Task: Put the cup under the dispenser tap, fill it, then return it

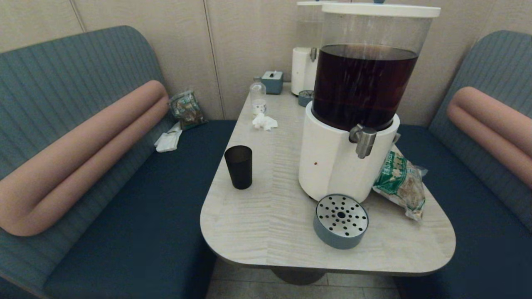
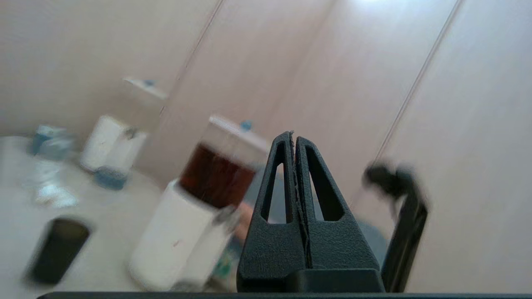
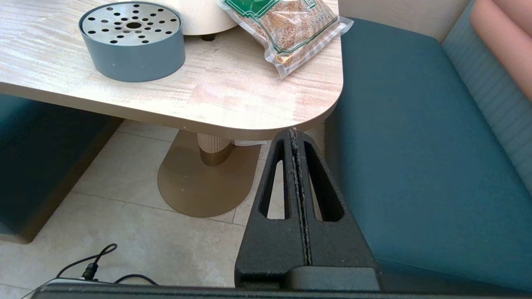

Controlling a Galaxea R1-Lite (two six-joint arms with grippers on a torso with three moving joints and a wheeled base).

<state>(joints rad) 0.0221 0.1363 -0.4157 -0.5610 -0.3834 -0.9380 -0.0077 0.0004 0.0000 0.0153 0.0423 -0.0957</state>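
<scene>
Cup [image 1: 238, 167] stands upright on the tabletop [image 1: 266, 216], left half, well apart from the dispenser tap [image 1: 364, 141], which juts from the white base of the dispenser [image 1: 347, 158] on the right side. Long axis vertical, mouth up, looks empty. Drip tray [image 1: 341, 221] sits just in front of the base, roughly below the tap.

Neither arm shows in the head view. Left gripper [image 2: 294, 137] has its fingers pressed together, holding nothing; its camera sees the cup [image 2: 58, 250] ahead and off to one side, blurred, on the near side of the dispenser. Right gripper [image 3: 294, 133] also has fingers pressed together, empty, low beside the table's near right corner over the floor [image 3: 124, 199], near the snack bag [image 3: 286, 29].

Cup lies on the robot's left, so the left arm is likely the nearer one; fingers must spread before a side grasp.

Head view gives the cup-to-tap gap; only the right wrist view shows a cable [image 3: 95, 265].
</scene>
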